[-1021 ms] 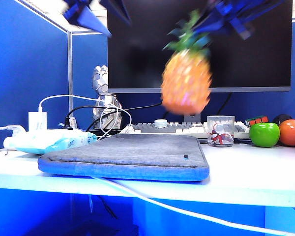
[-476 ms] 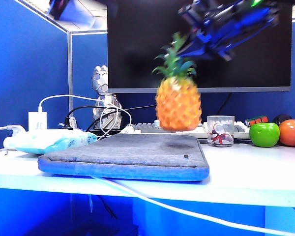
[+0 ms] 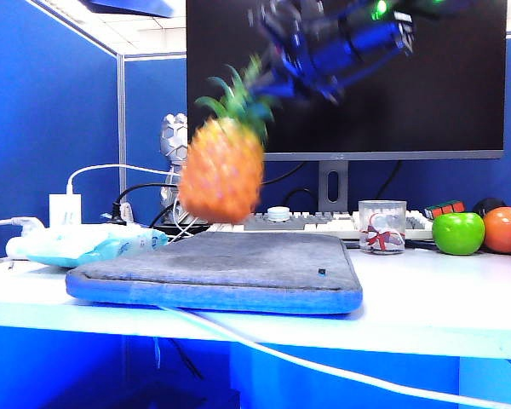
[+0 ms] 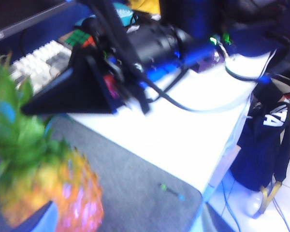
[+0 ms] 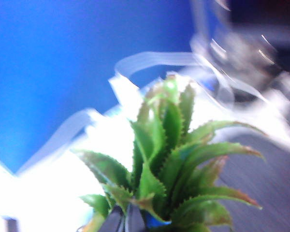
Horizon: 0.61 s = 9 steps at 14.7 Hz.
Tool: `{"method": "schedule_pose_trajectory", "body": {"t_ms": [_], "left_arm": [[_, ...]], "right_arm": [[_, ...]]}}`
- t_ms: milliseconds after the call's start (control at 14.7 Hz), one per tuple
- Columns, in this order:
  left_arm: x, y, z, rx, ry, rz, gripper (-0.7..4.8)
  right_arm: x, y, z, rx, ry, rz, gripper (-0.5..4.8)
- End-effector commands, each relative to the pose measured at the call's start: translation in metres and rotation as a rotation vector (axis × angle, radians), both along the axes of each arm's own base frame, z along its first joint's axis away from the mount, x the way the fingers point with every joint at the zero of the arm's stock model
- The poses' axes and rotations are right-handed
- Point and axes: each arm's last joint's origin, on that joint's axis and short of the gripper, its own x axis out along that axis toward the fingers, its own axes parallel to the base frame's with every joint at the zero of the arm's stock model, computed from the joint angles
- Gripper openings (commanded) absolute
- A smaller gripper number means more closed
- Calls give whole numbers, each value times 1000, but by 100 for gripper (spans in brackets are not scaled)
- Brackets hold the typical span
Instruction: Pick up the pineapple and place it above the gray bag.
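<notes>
At the far left, high above the table, only a sliver of the left gripper (image 3: 128, 7) shows, too little to tell how its fingers stand. The pineapple (image 3: 221, 170) has swung leftward from mid-screen and now hangs tilted over the gray bag (image 3: 217, 268), not touching. The right gripper (image 3: 268, 81), fingers clamped on its crown, need only lower it.

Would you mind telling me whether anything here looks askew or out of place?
Only the pineapple: it hangs tilted in mid-air over the gray bag, held by its crown in the right gripper. The left gripper is only partly visible.
</notes>
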Motion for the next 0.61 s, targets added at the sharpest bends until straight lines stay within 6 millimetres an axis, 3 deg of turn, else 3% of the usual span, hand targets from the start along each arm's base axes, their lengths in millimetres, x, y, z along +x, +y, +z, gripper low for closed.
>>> {"method": "schedule_pose_trajectory", "body": {"t_ms": [68, 340, 612], "left_arm": [[-14, 16, 4, -23, -66, 67, 389], [-17, 21, 6, -25, -46, 104, 389], [-16, 22, 5, -8, -46, 142, 389]], "right_arm": [[4, 1, -7, -69, -30, -11, -8], [9, 3, -32, -121, 79, -9, -8], [8, 3, -35, -125, 119, -6, -8]]}}
